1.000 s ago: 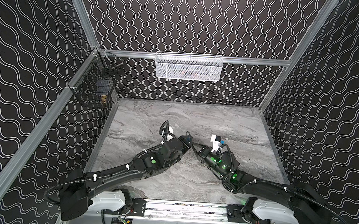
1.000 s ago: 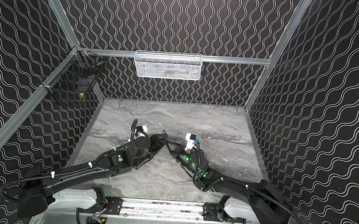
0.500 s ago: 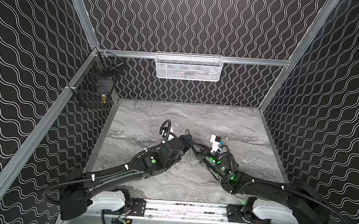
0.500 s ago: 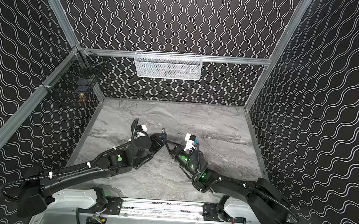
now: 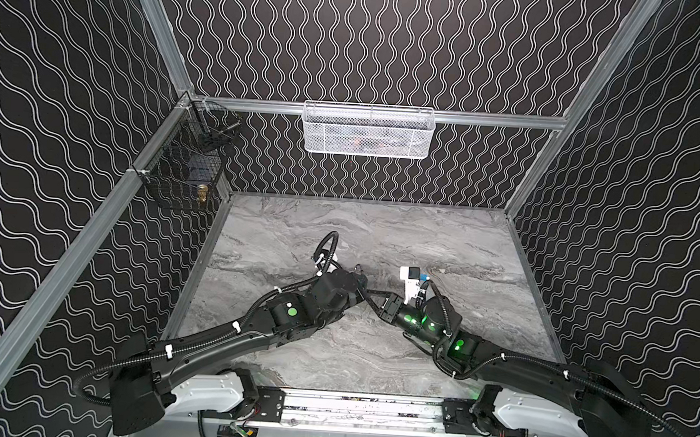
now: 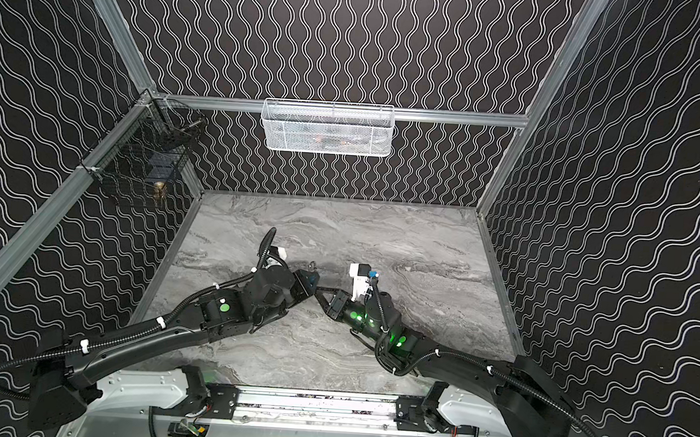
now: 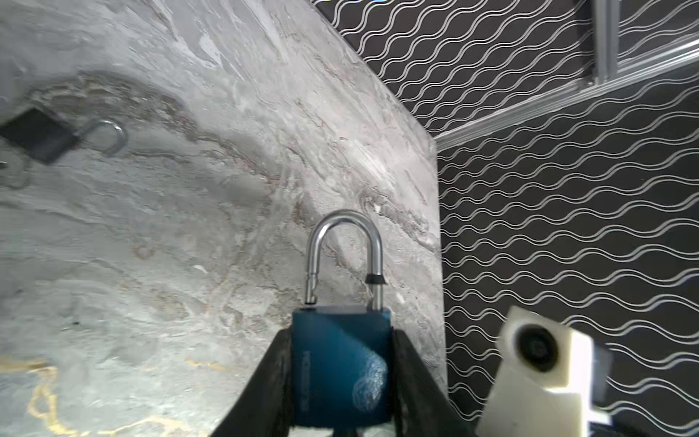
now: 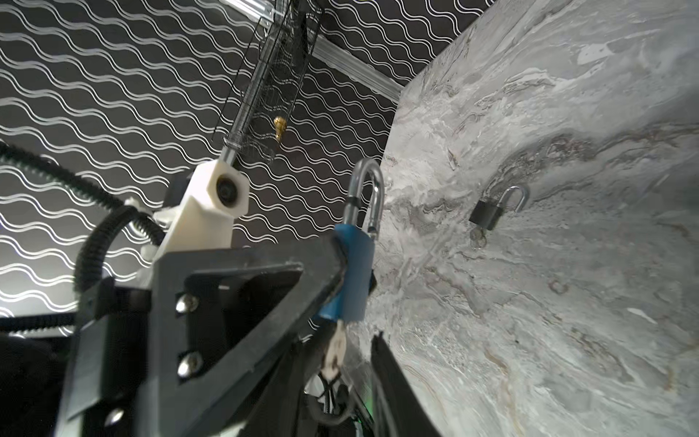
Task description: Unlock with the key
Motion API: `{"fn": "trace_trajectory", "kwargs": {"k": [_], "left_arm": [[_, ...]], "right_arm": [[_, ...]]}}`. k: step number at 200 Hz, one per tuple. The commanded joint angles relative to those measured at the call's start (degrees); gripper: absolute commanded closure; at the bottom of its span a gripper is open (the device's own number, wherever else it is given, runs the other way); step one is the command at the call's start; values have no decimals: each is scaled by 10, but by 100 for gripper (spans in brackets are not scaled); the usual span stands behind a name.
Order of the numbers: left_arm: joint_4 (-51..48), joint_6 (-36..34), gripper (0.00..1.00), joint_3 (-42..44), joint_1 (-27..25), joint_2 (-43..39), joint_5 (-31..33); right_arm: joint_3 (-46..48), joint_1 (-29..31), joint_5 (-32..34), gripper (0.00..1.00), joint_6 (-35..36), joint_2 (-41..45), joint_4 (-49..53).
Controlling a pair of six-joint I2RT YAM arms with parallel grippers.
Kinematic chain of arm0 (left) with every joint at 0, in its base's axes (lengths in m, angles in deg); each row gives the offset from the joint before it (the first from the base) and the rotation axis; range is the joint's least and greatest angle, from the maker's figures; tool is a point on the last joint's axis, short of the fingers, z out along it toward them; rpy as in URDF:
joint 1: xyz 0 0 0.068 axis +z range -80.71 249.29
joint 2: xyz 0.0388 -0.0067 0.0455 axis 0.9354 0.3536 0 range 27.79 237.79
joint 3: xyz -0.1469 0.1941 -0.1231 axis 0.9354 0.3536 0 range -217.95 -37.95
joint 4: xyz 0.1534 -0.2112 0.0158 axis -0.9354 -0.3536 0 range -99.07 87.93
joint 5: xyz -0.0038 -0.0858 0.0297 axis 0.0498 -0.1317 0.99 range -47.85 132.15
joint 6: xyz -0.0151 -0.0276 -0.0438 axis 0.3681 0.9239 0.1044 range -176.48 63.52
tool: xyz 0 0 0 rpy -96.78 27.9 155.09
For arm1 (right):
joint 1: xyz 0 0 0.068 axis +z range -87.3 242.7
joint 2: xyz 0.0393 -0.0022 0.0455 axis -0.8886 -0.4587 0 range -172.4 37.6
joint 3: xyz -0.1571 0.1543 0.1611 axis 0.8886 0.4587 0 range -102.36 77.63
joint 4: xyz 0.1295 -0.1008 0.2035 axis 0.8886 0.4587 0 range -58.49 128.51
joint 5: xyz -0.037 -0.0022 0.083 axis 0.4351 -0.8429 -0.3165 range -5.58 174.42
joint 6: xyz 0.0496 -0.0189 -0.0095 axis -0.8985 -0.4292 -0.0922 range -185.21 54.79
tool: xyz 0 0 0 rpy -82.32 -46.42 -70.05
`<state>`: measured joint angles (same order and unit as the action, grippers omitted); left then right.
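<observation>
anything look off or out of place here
The blue metal padlock in the left gripper has one leg of its silver shackle sprung free: unlocked, not damaged. A black padlock lies on the grey marble tabletop.

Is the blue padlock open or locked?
Open. In the left wrist view the blue padlock has its shackle raised, with the free end just clear of the body.

Top views high, looking down, wrist views close — sharing blue padlock (image 7: 340, 363)
</observation>
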<state>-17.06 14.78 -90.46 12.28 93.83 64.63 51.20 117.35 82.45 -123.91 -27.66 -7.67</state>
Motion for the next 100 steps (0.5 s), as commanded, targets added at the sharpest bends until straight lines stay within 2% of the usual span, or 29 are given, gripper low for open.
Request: {"fn": "trace_trajectory", "kwargs": {"k": [1,23,37,58,74,100], "left_arm": [[-41,-44,100,1,5,-10,26],[-53,-70,100,20,8,-29,40],[-34,-119,100,41,9,-47,43],[-11,-229,100,72,9,-65,56],[19,-338,100,95,9,-72,66],[99,-474,100,159,9,-100,64]], "right_arm": [[1,0,1,61,34,12,20],[-14,-1,-2,56,55,28,75],[-24,-11,-21,52,68,32,103],[-86,-40,-79,49,105,18,224],[-125,-63,-111,46,127,9,301],[-145,-127,-212,34,129,0,322]]}}
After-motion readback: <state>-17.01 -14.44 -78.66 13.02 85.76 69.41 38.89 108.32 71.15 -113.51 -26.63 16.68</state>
